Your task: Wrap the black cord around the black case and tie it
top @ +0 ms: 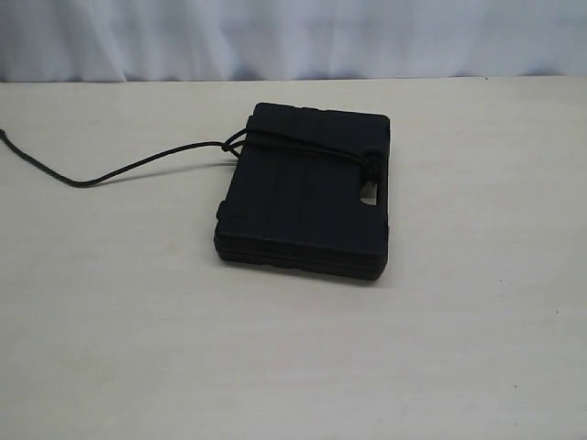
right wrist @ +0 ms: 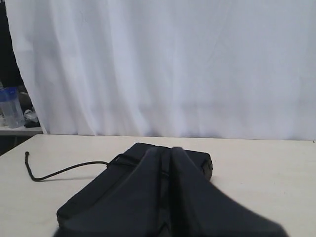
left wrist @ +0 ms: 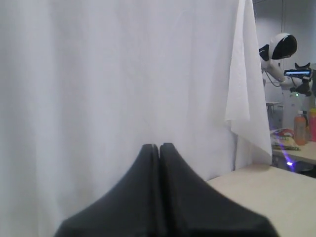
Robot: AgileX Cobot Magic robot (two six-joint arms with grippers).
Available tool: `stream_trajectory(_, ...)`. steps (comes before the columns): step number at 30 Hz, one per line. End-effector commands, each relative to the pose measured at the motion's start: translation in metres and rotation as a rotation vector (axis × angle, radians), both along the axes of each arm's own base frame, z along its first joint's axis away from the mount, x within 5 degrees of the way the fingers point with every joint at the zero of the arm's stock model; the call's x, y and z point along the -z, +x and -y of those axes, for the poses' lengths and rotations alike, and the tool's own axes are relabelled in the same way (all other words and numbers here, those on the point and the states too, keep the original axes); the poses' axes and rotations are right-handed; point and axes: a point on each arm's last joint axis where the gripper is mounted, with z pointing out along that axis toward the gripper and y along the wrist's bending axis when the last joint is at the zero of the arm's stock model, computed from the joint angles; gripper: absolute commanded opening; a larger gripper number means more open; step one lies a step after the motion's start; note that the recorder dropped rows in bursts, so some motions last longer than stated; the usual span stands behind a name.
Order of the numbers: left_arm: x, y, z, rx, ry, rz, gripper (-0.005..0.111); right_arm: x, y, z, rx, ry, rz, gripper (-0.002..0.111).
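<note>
Left jaws and right jaws are closed, empty. Ahead of the right jaws the black case lies flat on the counter, its long axis pointing away from them. The black cord crosses its far end, with the tail trailing leftward.

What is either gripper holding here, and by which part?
Nothing. Both the left gripper and right gripper are shut empty; the black cord lies unheld.

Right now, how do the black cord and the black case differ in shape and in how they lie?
The black cord is thin and long; the black case is a flat, ribbed rectangle. The cord curves, looped over the case's far end with a tail trailing across the table; the case lies flat. Both are black.
</note>
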Motion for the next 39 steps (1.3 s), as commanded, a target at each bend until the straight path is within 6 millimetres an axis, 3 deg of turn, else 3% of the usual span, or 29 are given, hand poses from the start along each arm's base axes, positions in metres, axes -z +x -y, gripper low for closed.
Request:
stream_trajectory(1,0.039,-0.008,-0.003,0.003,0.091,0.012,0.0,0.024,-0.004,0.001,-0.004,0.004,0.015,0.006)
stream_trajectory(3,0.064,-0.014,-0.007,0.003,0.115,-0.023,0.0,0.045,-0.001,0.0,-0.002,-0.015,-0.043,0.006)
stream_trajectory(8,0.093,-0.032,-0.011,0.088,0.257,-0.213,0.0,0.067,-0.003,0.003,0.024,-0.08,-0.255,0.006)
stream_trajectory(13,0.114,-0.048,-0.021,0.031,0.337,-0.365,0.0,0.066,-0.002,0.006,0.094,-0.075,-0.254,0.006)
stream_trajectory(19,0.111,-0.041,-0.037,-0.271,0.319,-0.37,0.0,0.067,-0.001,0.013,0.209,-0.061,-0.26,0.006)
stream_trajectory(24,0.111,-0.04,-0.048,-0.446,0.429,-0.366,0.0,0.067,-0.001,0.013,0.217,-0.06,-0.261,0.006)
stream_trajectory(39,0.112,-0.04,-0.049,-0.452,0.436,-0.37,0.0,0.067,-0.001,0.013,0.217,-0.06,-0.262,0.006)
